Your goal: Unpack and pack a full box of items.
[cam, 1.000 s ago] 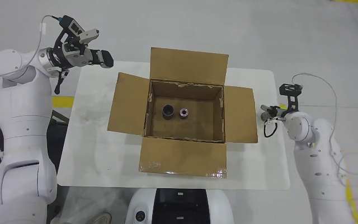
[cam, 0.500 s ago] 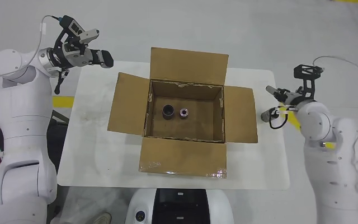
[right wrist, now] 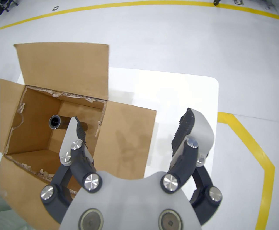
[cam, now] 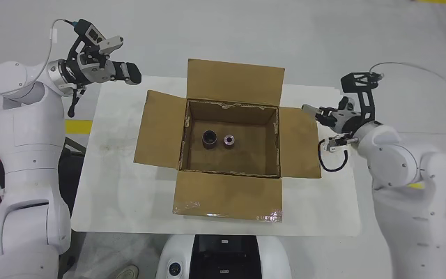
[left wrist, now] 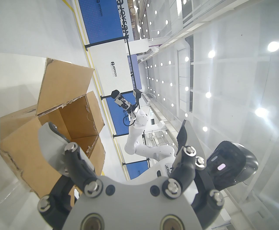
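Right claw [cam: 311, 111]: jaws spread wide, empty, above the right-hand flap of the box [cam: 230, 197]. The dark cylinder [cam: 209, 139] on the box floor lies at its 8 o'clock, the small metal part [cam: 228, 141] nearer. Left claw [cam: 129, 73]: wide, empty, beyond the desk's [cam: 111, 174] 10 o'clock corner. The top view shows the cylinder end-on, probably upright. The right wrist view shows its side.

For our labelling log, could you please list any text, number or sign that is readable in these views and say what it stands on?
On the dark cylinder in the cardboard box: a mark on its end cap, too small to read.
On the cardboard box itself: no print shows.
On the white panel and the blue board in the hall behind: brand lettering, turned sideways, not quoted here.
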Available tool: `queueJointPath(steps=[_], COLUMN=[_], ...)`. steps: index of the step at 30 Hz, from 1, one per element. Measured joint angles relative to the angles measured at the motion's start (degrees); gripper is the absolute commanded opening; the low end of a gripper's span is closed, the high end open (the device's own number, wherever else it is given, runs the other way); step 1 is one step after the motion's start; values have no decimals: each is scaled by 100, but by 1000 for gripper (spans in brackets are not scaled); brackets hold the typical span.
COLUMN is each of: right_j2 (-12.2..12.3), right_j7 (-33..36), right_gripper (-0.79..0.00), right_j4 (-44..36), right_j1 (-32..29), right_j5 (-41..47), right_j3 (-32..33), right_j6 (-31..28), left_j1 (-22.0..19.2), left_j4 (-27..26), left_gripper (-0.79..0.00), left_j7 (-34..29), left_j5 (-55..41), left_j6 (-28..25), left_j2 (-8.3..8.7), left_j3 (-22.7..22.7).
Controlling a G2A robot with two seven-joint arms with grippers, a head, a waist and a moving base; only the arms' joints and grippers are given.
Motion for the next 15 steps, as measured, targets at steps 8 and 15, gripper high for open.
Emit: queueJointPath(steps=[8,15], right_j2=[-43,-103], right_j7=[-9,-122], right_gripper=[0,0], right_j4=[-271,-107], right_j1=[67,368], right_j5=[51,-58], right_j3=[-807,-1586], right_j6=[-323,-773], left_j1=[0,0], left_j4=[0,0], left_gripper=[0,0], left_j7=[0,0], left_j5=[0,0], left_j6=[0,0], left_j2=[0,0], left_j3=[0,0])
